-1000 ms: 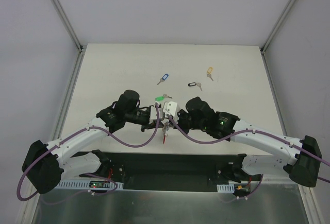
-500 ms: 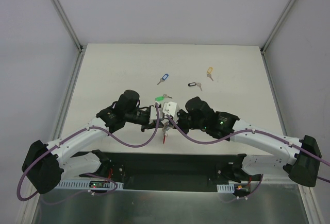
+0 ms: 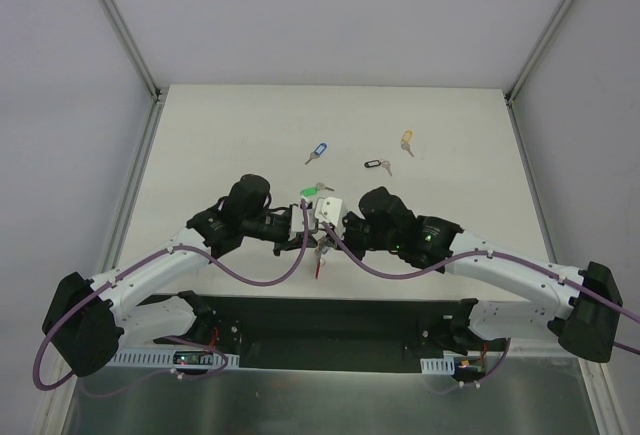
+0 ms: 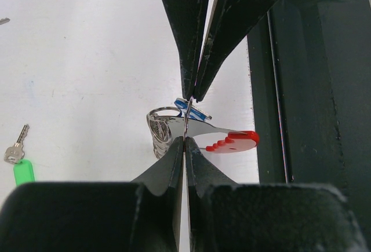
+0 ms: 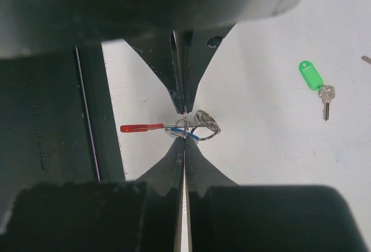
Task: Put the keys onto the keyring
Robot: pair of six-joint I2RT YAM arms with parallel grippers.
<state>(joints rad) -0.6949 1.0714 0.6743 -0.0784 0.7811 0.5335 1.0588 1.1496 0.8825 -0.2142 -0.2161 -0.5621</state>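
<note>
The keyring point(image 4: 235, 142) shows as a red piece with coiled silver rings, held above the table between both grippers; it also shows in the right wrist view point(image 5: 142, 127) and the top view point(image 3: 319, 267). My left gripper point(image 4: 185, 139) is shut on a thin metal ring of it. My right gripper point(image 5: 184, 142) faces it tip to tip, shut on the same thin ring beside a blue key tag point(image 5: 194, 136). On the table lie a green key point(image 3: 310, 192), a second blue key point(image 3: 318, 151), a black key point(image 3: 375, 165) and a yellow key point(image 3: 406, 139).
The black base strip point(image 3: 330, 320) runs along the table's near edge, in front of the grippers. Grey walls with metal rails point(image 3: 125, 30) enclose the table on three sides. Purple cables point(image 3: 260, 273) hang from both arms.
</note>
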